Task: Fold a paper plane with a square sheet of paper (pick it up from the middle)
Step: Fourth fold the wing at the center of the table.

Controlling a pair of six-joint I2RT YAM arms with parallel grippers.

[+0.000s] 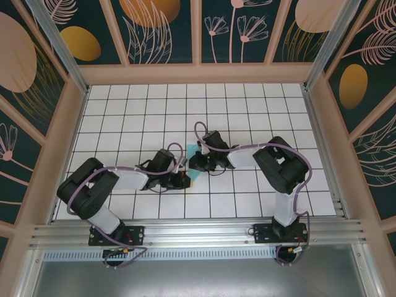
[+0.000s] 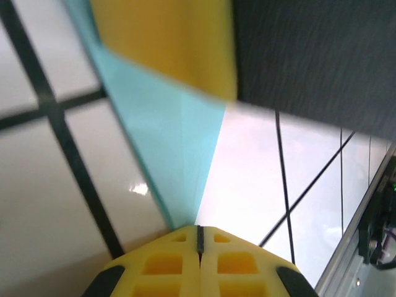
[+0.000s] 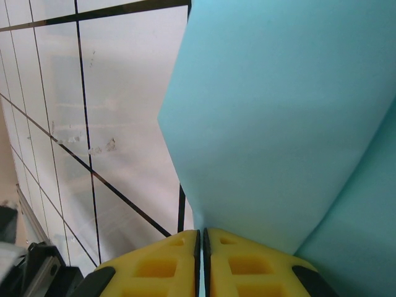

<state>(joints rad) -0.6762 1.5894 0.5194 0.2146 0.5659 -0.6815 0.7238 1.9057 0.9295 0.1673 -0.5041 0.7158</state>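
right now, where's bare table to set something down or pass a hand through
Bare: the far rows of the table along the back wall, and the near tiles between the left arm base and the right arm base. Crowded: the centre, where the left gripper pinches the paper and the right gripper is part open at its edge.

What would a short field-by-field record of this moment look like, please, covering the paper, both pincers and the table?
paper: turquoise, more than one layer showing, between the two arms near the table's middle
left pincer: shut on a narrow tip of the paper
right pincer: part open at the paper's edge
table: white, with black grid lines
stage: folding under way; the paper's overall shape cannot be told
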